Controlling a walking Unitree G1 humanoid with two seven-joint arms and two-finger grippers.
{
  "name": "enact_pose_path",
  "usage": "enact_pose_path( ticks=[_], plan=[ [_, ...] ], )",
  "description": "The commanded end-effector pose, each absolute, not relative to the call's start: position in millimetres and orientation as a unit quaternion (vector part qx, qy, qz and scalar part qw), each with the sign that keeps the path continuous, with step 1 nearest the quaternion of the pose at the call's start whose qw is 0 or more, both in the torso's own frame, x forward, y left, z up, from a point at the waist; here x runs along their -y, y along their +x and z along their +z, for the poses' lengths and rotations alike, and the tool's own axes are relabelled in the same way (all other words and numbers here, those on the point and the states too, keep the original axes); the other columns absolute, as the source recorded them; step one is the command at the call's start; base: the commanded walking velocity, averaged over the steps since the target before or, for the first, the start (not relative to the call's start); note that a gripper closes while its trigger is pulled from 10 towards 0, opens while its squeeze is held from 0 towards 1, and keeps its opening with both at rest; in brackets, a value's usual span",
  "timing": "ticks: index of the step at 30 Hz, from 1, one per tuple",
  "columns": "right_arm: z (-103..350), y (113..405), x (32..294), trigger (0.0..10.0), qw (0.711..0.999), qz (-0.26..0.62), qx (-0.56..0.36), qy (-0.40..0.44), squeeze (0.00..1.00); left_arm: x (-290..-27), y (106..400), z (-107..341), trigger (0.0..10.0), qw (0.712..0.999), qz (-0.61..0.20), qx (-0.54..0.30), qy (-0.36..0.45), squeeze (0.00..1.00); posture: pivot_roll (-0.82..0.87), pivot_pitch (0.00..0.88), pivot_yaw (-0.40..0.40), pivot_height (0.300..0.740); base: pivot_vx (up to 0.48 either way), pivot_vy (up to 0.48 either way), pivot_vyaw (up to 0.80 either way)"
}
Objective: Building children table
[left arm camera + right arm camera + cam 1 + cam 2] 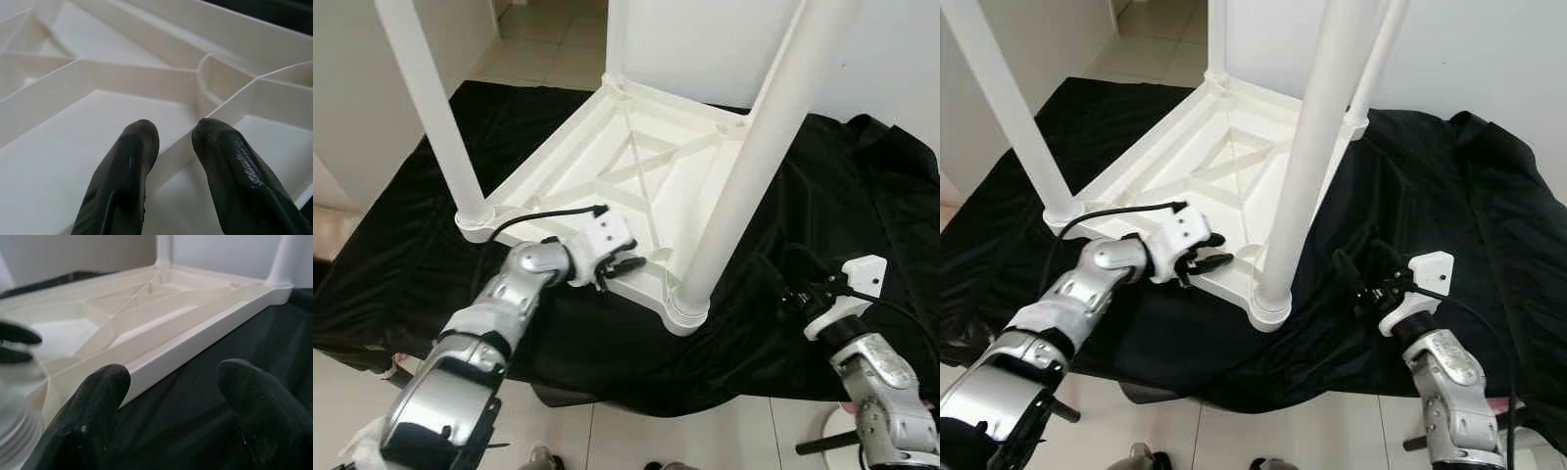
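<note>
Table (607, 157) sits upside down mid black cloth (862, 225), legs up. My left gripper (625, 260) moves open over a rib at its near edge; right gripper (790, 284) hovers w/ fingers wide over cloth. Risk: pinch slips, near leg (744, 166) rocks loose.

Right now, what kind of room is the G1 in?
Probably a room in a home, used as an assembly spot. The floor is pale tile, the walls plain white, and a white plastic children's table lies upside down, legs up, on a surface draped in black cloth.
</note>
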State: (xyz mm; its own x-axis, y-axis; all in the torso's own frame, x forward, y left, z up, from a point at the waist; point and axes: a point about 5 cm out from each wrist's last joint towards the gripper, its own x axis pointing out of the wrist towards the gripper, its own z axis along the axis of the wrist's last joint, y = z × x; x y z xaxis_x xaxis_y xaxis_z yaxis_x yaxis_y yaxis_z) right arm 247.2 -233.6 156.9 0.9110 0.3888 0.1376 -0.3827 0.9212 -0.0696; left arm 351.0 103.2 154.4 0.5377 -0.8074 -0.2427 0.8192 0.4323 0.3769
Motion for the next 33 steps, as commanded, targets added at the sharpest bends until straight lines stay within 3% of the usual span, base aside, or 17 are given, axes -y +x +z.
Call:
enact_pose_path(
  ticks=[1, 3, 4, 5, 6, 14, 15, 19, 25, 33],
  plan=[
    [157, 243, 232, 10.0, 0.972, 0.225, 0.06, -0.022, 0.0, -124, 351, 154, 10.0, 0.883, -0.418, -0.02, 0.211, 0.0, -0.03, 0.114, -0.035, 0.74, 0.0, 0.0, 0.0],
    [159, 239, 230, 10.0, 0.966, 0.254, 0.045, -0.033, 0.0, -136, 342, 164, 10.0, 0.884, -0.423, -0.005, 0.197, 0.0, -0.03, 0.113, -0.037, 0.74, 0.0, 0.0, 0.0],
    [159, 237, 228, 10.0, 0.959, 0.279, 0.031, -0.028, 0.66, -142, 336, 171, 10.0, 0.886, -0.428, 0.002, 0.176, 0.0, -0.02, 0.113, -0.038, 0.74, 0.0, 0.0, 0.0],
    [159, 237, 228, 10.0, 0.959, 0.279, 0.031, -0.028, 0.66, -142, 336, 171, 10.0, 0.886, -0.428, 0.002, 0.176, 0.0, -0.02, 0.113, -0.038, 0.74, 0.0, 0.0, 0.0],
    [159, 234, 227, 10.0, 0.953, 0.3, 0.02, -0.022, 1.0, -147, 331, 176, 10.0, 0.887, -0.432, 0.008, 0.163, 0.0, -0.02, 0.113, -0.038, 0.74, 0.0, 0.0, 0.0],
    [163, 226, 217, 10.0, 0.922, 0.386, -0.011, -0.039, 1.0, -162, 308, 188, 10.0, 0.892, -0.434, 0.018, 0.123, 0.0, -0.01, 0.11, -0.043, 0.74, 0.0, 0.0, 0.0],
    [164, 224, 211, 10.0, 0.907, 0.42, -0.022, -0.033, 0.0, -165, 302, 190, 10.0, 0.893, -0.435, 0.017, 0.113, 0.0, 0.01, 0.103, -0.048, 0.74, 0.0, 0.0, 0.0],
    [164, 222, 199, 10.0, 0.872, 0.487, -0.036, -0.032, 0.0, -172, 284, 193, 10.0, 0.891, -0.444, 0.007, 0.096, 0.0, 0.02, 0.098, -0.055, 0.74, 0.0, 0.0, 0.0],
    [164, 226, 193, 10.0, 0.865, 0.5, -0.032, -0.027, 0.0, -177, 275, 192, 10.0, 0.887, -0.453, -0.002, 0.09, 0.0, 0.03, 0.095, -0.06, 0.74, 0.0, 0.0, 0.0],
    [162, 243, 173, 10.0, 0.858, 0.513, -0.016, -0.032, 0.0, -172, 237, 188, 10.0, 0.861, -0.504, -0.033, 0.061, 0.0, 0.06, 0.087, -0.081, 0.74, 0.0, 0.0, 0.0]
  ],
)
